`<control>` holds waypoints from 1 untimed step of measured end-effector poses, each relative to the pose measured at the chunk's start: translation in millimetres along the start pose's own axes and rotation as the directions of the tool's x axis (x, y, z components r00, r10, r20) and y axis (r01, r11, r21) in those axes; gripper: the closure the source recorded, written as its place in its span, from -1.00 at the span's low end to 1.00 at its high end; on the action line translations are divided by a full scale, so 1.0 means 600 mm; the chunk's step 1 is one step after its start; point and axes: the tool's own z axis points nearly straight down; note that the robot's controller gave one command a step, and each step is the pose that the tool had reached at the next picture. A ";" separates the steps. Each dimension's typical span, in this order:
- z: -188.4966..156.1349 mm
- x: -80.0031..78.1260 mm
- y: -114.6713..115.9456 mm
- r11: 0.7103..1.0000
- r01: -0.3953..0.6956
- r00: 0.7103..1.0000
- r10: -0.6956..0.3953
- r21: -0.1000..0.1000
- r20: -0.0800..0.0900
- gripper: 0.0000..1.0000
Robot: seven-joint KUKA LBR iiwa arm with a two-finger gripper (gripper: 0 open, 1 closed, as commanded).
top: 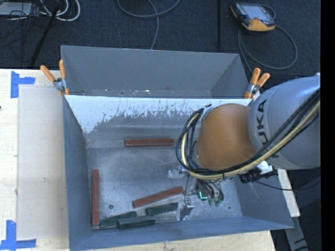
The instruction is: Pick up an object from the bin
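Black block letters "UKA" on grey arm casing [293,135], at right side of bin [152,72]. Letters stacked along casing's curved left edge, just beside orange cover [225,135] and cables [184,140]. Start of word cannot be made out. Handheld device [254,15] on dark floor beyond bin: screen markings too small to read. No other legible text, numbers or labels.

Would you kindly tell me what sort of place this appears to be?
Probably a robotics lab grasping station: a KUKA arm reaches into a grey metal bin of reddish-brown bars and dark green bars, and cables trail over the dark floor behind.
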 end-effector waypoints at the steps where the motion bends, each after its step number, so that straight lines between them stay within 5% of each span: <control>1: -0.005 -0.003 0.000 1.000 -0.002 1.000 0.002 0.000 0.007 -1.00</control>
